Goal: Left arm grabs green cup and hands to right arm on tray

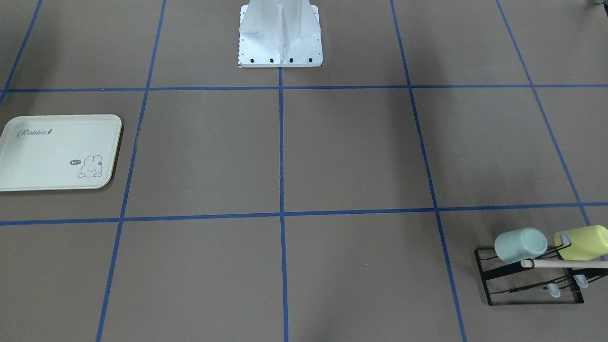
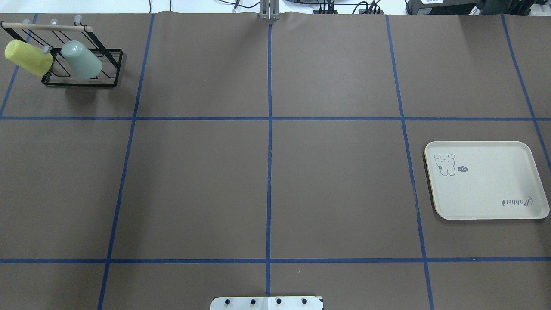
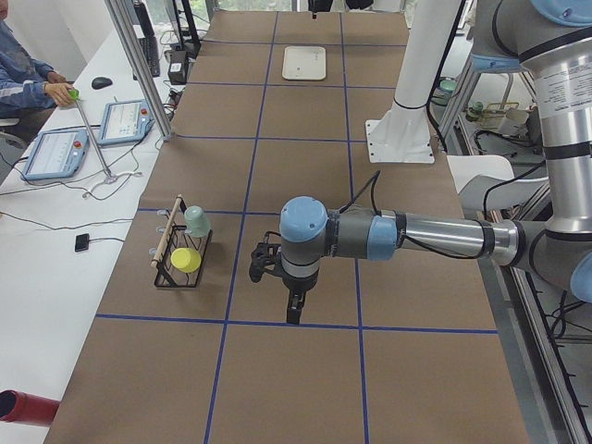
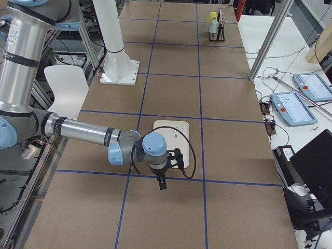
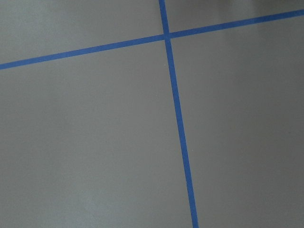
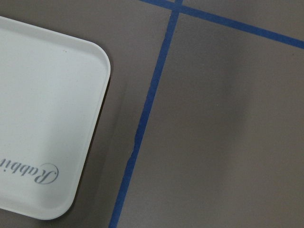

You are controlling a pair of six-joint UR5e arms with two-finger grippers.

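Observation:
The green cup (image 1: 520, 244) hangs mouth-down on a black wire rack (image 1: 494, 280), beside a yellow-green cup (image 1: 582, 242). It also shows in the overhead view (image 2: 82, 60) at the far left corner. The cream tray (image 2: 486, 181) lies flat and bare on the right side; the right wrist view shows its corner (image 6: 42, 118). My left gripper (image 3: 294, 310) points down above the table, right of the rack and apart from the cup (image 3: 196, 220). My right gripper (image 4: 162, 184) hangs just off the tray's (image 4: 174, 129) near edge. Both are wide open.
The white robot base (image 1: 280, 42) stands at the table's middle edge. Blue tape lines (image 2: 269, 172) divide the brown table into squares. The rack has a wooden bar (image 2: 47, 27) on top. An operator (image 3: 23, 79) and tablets sit beside the table.

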